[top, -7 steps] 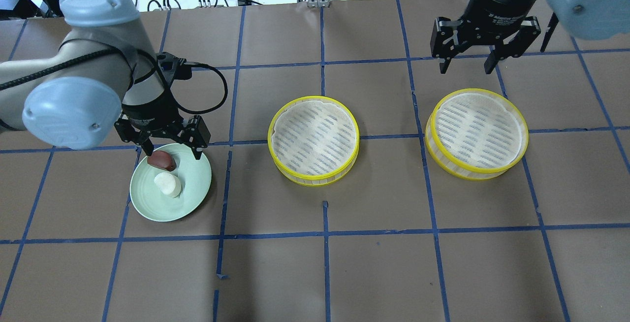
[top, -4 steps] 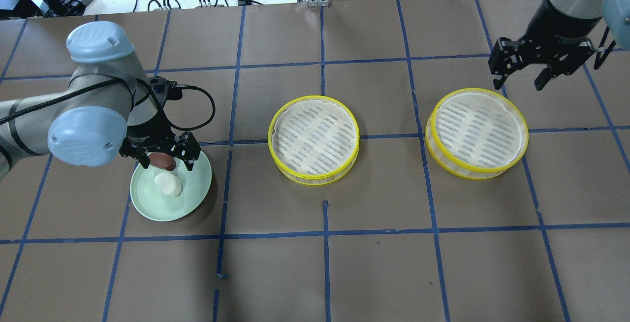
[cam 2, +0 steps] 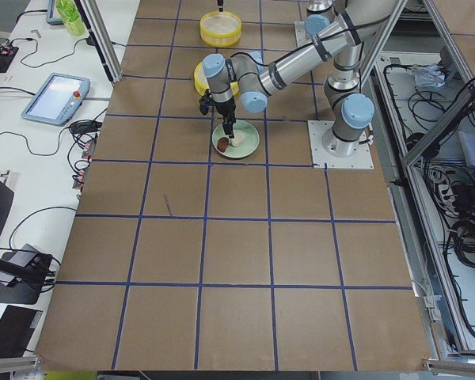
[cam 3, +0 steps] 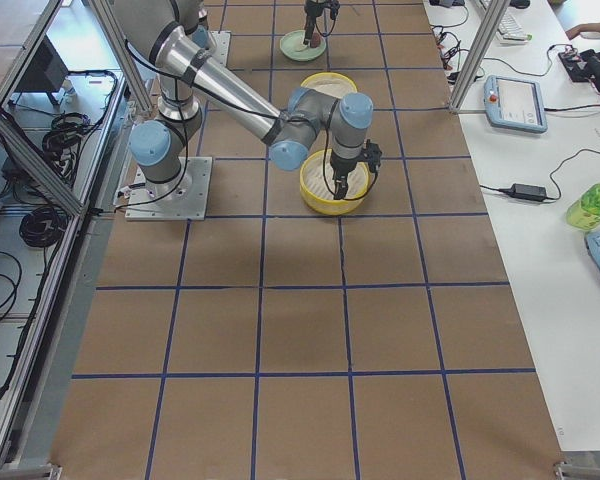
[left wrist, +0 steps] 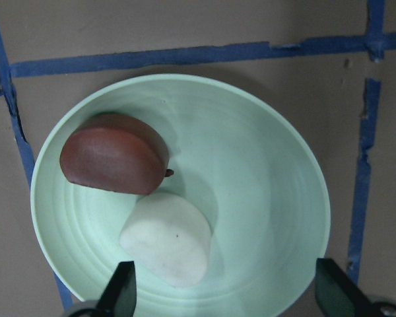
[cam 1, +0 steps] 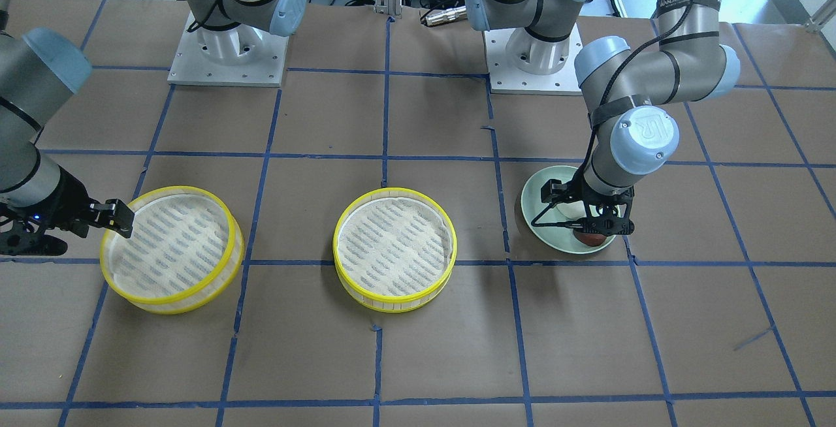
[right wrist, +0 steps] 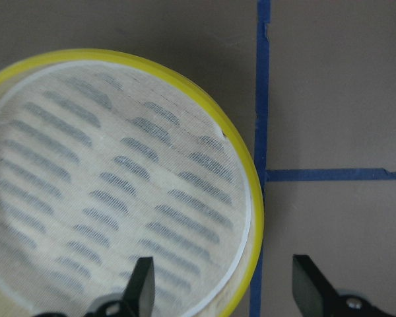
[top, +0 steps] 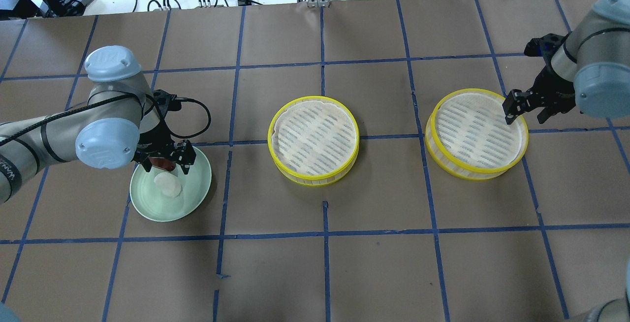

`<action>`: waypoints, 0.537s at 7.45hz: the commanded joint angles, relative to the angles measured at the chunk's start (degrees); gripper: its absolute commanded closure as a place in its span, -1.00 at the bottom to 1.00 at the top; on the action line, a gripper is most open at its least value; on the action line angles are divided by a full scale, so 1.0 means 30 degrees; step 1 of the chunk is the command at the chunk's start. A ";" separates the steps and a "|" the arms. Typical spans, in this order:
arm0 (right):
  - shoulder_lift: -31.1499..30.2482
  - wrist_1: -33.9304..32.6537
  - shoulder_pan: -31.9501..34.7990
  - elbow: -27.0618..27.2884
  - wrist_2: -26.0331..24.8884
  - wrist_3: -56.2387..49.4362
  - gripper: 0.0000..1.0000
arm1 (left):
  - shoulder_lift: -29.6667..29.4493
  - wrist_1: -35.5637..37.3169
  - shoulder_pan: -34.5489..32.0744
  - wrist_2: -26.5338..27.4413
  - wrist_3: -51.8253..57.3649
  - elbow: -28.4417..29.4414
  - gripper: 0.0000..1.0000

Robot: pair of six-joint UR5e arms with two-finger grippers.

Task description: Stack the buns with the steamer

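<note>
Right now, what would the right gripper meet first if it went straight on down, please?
Probably the steamer basket below it: the right gripper is open astride its yellow rim, one finger over the mesh, one outside. Height is unclear.

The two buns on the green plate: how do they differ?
The reddish-brown bun is dark, the white bun pale. The reddish-brown bun looks broader and oval, the white bun smaller and rounder. The reddish-brown bun sits nearer the rim of the plate, the white bun nearer its middle. Both lie side by side on the plate.
</note>
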 commanded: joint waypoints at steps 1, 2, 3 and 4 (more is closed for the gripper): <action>0.0528 -0.0917 -0.0127 0.0456 -0.0062 -0.0104 -0.55 | -0.0722 0.0193 0.0145 0.0034 0.0099 -0.0841 -0.08; 0.0528 -0.0946 -0.0127 0.0456 -0.0063 -0.0162 -0.54 | -0.0726 0.0193 0.0145 0.0005 0.0070 -0.1050 0.12; 0.0528 -0.0975 -0.0127 0.0456 -0.0034 -0.0163 -0.22 | -0.0552 0.0193 0.0116 0.0005 0.0069 -0.0878 0.49; 0.0557 -0.0946 -0.0127 0.0456 0.0053 -0.0221 0.61 | -0.0289 0.0280 0.0057 0.0005 -0.0047 -0.0470 0.74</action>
